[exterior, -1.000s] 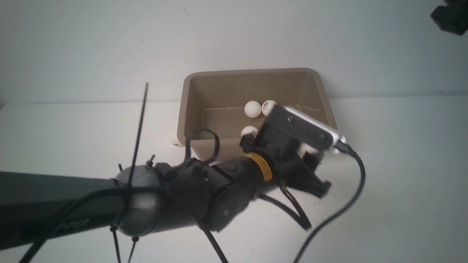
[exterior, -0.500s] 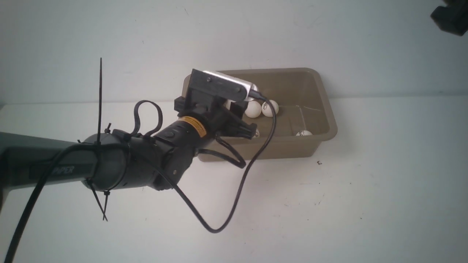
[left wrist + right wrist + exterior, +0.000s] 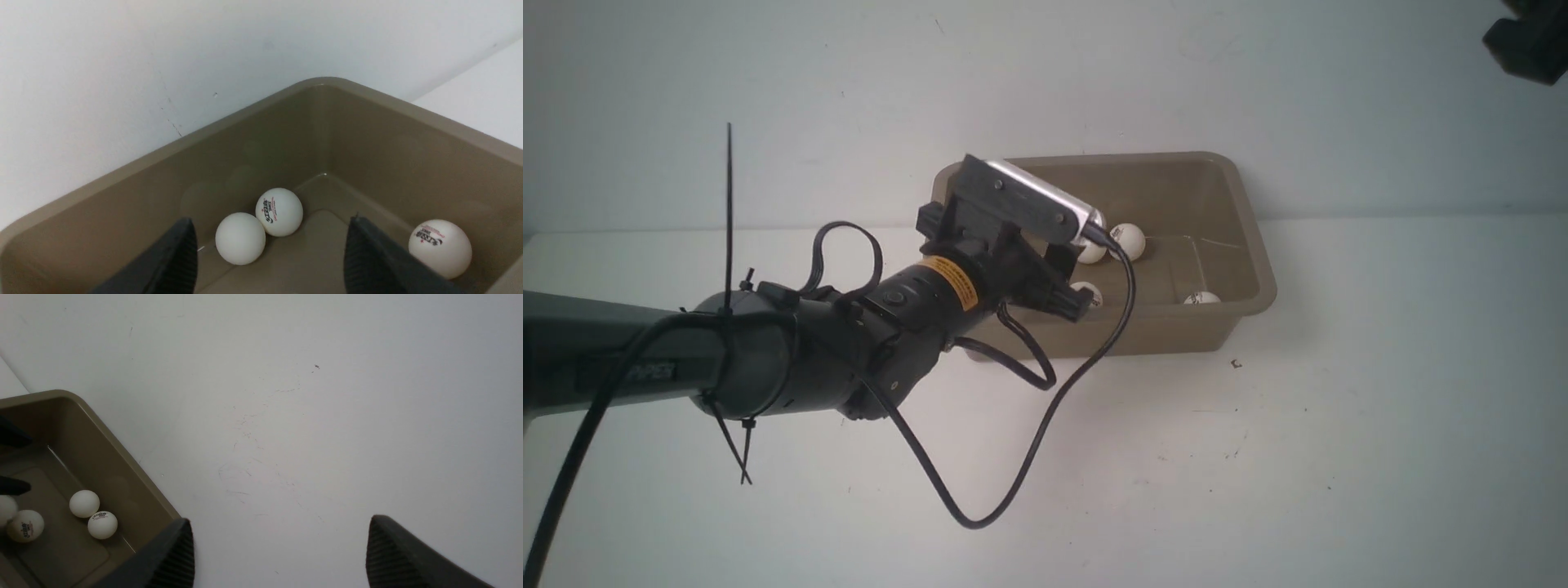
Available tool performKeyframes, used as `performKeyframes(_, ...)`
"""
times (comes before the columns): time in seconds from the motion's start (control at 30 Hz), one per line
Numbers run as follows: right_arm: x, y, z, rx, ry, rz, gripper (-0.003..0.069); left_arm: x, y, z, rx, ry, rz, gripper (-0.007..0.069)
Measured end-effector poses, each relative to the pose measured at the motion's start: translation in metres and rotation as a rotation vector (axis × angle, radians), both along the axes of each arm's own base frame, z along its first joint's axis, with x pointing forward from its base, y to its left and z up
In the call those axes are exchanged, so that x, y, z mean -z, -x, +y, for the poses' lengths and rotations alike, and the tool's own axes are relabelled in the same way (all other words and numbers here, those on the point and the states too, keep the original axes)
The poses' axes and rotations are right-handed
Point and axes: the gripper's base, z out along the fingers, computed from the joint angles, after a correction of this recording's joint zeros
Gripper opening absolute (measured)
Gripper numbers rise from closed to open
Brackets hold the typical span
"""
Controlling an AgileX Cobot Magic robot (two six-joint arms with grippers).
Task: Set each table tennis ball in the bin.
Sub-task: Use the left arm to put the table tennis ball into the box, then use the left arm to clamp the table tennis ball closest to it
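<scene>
1. The left arm reaches over the bin, so the left jaws hang above its inside, near the left end. We judge that a ball let go here can only fall in.
2. In the left wrist view the left jaws stand open and nothing is between them, so they carry no ball.
3. We count five balls on the bin floor. Two touch each other near the far wall, two lie by the front wall and one toward the right end.
4. The right jaws are open and empty too, above the table to the bin's right. We think they are kept aside to leave room for the left arm.
5. The left arm hides the table at the bin's left side, so we cannot tell if another ball waits there.
</scene>
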Motion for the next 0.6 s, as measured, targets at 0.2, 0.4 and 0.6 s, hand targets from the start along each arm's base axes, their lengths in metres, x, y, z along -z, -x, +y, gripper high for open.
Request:
performKeyframes(0.2, 0.0, 0.0, 0.0, 0.002, -0.001, 0.003, 0.0513, -0.009, -0.001, 0.015, -0.064, -0.034, 0.064, 0.0437)
performKeyframes(0.4, 0.0, 0.0, 0.0, 0.005, 0.0, 0.005, 0.0513, -0.033, 0.006, 0.053, -0.153, -0.152, 0.201, 0.0437)
performKeyframes(0.6, 0.0, 0.0, -0.001, 0.006, 0.002, 0.003, 0.0513, -0.067, 0.021, 0.082, -0.191, -0.232, 0.222, 0.0437)
